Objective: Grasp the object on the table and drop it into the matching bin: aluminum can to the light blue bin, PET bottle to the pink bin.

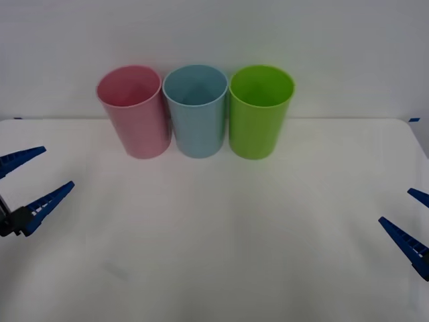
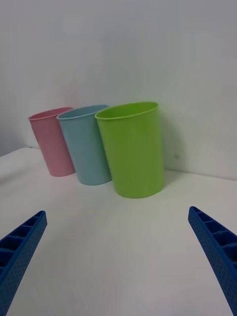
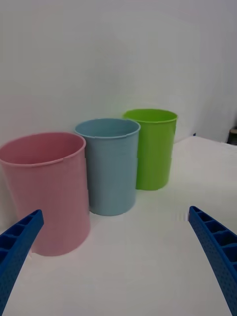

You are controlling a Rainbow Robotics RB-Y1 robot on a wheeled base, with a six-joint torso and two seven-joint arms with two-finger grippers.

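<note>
The left end effector (image 1: pixel 33 181) hangs at the near left edge of the table (image 1: pixel 214 241), its blue ribbed fingers spread apart and holding nothing. The right end effector (image 1: pixel 412 221) is at the near right edge, likewise spread wide and empty. Both face the row of bins from well apart.

At the far side of the table three bins stand upright in a row, close against each other: the pink bin (image 1: pixel 133 111) on the left, the light blue bin (image 1: pixel 196 109) in the middle, and a lime green bin (image 1: pixel 260 109) on the right. What can be seen of their insides from the front looks empty, though their bottoms are hidden.

No aluminum can lies anywhere on the white table between the end effectors and the bins, so where it is cannot be told, nor how it looks. By my judgement the left arm is still moving, either before a grasp or after a drop. The next move calls for a can to be found before either arm reaches.
</note>
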